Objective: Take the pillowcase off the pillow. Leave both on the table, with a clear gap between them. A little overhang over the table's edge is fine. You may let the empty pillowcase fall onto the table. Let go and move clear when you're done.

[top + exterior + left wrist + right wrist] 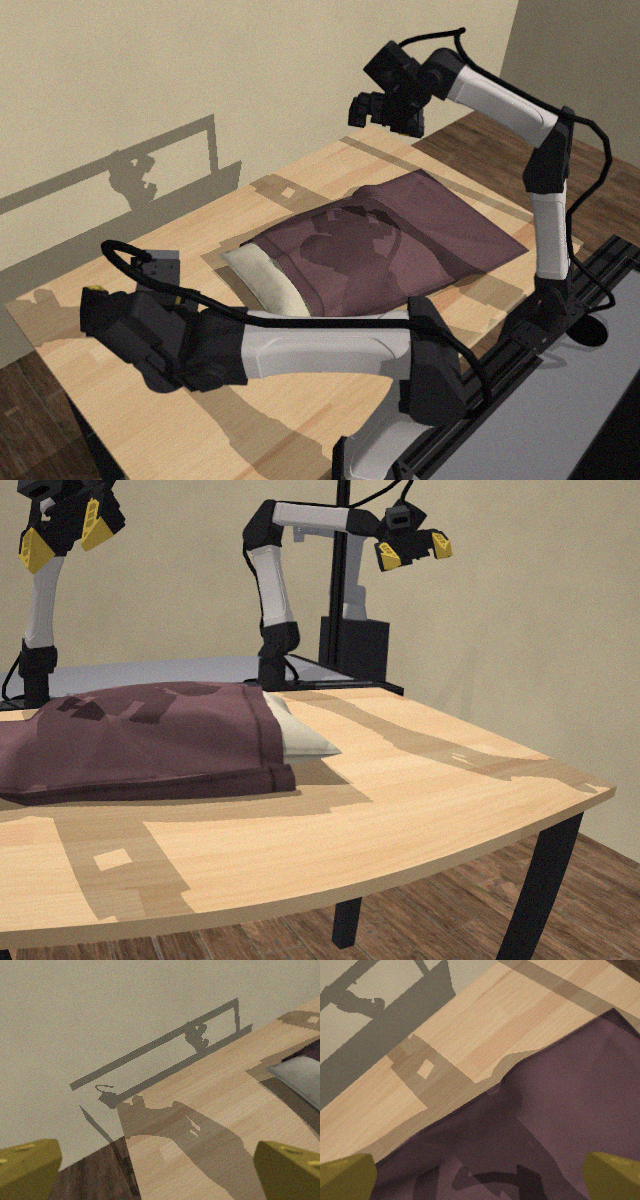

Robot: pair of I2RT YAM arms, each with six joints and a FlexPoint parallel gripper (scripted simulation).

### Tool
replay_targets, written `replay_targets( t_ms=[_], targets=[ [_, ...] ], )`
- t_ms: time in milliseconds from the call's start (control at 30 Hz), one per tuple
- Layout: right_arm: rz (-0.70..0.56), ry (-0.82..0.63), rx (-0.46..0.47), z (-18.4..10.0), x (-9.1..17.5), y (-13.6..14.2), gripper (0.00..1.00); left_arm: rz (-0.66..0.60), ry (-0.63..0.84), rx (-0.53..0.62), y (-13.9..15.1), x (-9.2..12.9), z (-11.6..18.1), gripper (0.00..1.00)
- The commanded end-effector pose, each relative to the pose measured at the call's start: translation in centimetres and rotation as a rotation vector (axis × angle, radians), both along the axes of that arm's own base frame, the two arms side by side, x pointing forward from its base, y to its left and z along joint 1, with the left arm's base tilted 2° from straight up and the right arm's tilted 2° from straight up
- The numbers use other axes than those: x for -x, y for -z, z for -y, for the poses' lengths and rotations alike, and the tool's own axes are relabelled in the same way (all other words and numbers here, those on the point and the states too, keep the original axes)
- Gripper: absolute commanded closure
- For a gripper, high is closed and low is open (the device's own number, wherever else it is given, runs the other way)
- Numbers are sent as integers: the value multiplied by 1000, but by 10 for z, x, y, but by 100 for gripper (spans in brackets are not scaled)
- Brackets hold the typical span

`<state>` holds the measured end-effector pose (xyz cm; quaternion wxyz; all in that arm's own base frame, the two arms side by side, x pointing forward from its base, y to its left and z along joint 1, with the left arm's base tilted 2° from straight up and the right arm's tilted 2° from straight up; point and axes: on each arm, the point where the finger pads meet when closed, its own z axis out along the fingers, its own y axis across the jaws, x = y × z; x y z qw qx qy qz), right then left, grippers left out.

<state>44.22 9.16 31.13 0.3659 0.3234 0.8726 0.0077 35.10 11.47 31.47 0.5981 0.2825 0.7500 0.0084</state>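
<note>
The dusky purple pillowcase (465, 222) (206, 748) (570, 1080) lies on the table (134, 413) (387, 841) and covers most of the pillow. The cream pillow (268, 281) (305, 738) (302, 1075) shows only as a short end sticking out of the case's hemmed opening. The case's far part lies flat, beyond the bulge. My left gripper (135, 294) (415, 561) (158, 1149) is open and empty, raised beyond the pillow's exposed end. My right gripper (385, 129) (62, 560) (479, 1162) is open and empty, high above the pillowcase, touching nothing.
A beige wall stands along one long side of the table. The black rail (522, 356) with the arm bases runs along the opposite side. Bare table extends from the pillow's exposed end to the table edge on the left arm's side.
</note>
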Motion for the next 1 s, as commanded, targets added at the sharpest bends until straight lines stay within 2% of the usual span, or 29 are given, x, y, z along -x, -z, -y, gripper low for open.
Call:
replay_targets(
  t_ms=[0,300,333,400,600,633,767,967],
  targets=[
    [119,-67,-36,0,-7,-24,0,48,-60,-36,-13,-8,1,0],
    [255,-181,-10,13,-11,-49,0,52,-160,-1,-23,-22,14,0],
    [202,-169,-18,8,-11,-33,0,38,-142,-6,-16,-20,12,0],
    [225,-156,-13,17,-6,-41,0,52,-125,-8,-21,-21,21,0],
    [370,-258,42,30,-4,-68,0,85,-221,45,-37,-30,33,0],
    [327,-250,30,27,-6,-54,0,68,-210,37,-31,-30,32,0],
    [349,-243,39,34,-1,-61,0,84,-197,40,-36,-30,39,0],
    [506,-336,130,47,8,-88,0,133,-289,119,-54,-35,52,0]
  ],
)
